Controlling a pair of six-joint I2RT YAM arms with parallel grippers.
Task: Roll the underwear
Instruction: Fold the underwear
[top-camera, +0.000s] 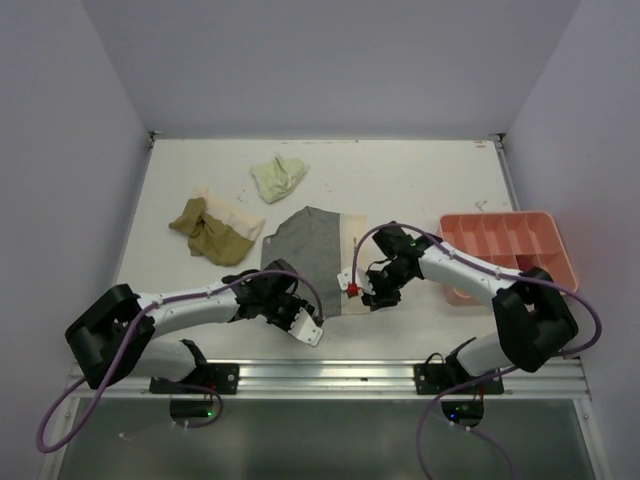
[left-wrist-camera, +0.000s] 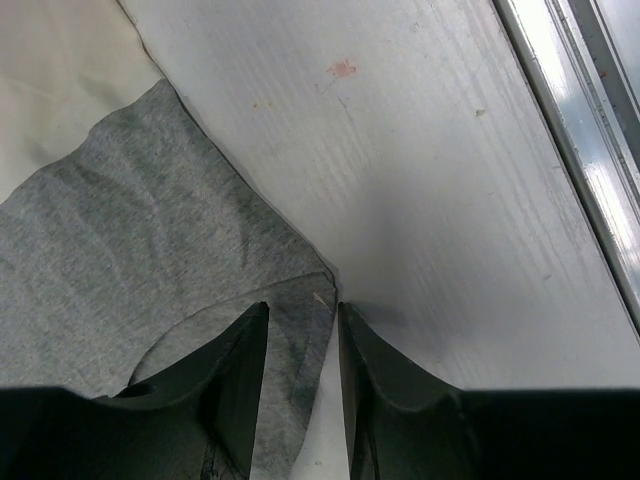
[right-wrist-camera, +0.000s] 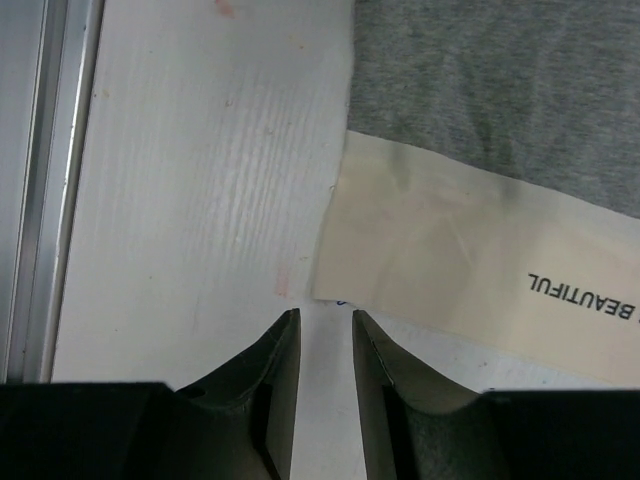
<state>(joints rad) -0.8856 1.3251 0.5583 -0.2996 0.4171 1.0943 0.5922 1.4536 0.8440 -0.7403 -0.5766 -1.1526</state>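
Looking down from the top, the grey underwear (top-camera: 305, 250) lies flat in the middle of the table (top-camera: 420, 180), close to the front. Its cream waistband (right-wrist-camera: 450, 260) is on the right side and runs from near to far. The left gripper (left-wrist-camera: 303, 310) is at the near left corner of the grey cloth. Its fingers are a little apart, and the cloth's corner lies in the gap, with the rest spreading away to the left in that wrist view. The fingers do not look pressed on it. The right gripper (right-wrist-camera: 326, 315) is at the near end of the waistband. Its fingers are a little apart too, with only bare table between them. The waistband's corner sits just ahead of them and a bit to one side, not touching. So each arm has its own near corner, and I think the cloth must be picked up along this near edge and rolled away toward the back. The right gripper needs a small push forward first. The olive-tan one (top-camera: 212, 240), the cream one (top-camera: 235, 212) and the pale yellow-green one (top-camera: 279, 177) lie farther back on the left, the first two overlapping. The pink tray (top-camera: 555, 225) sits off to the right. Nothing blocks the way.
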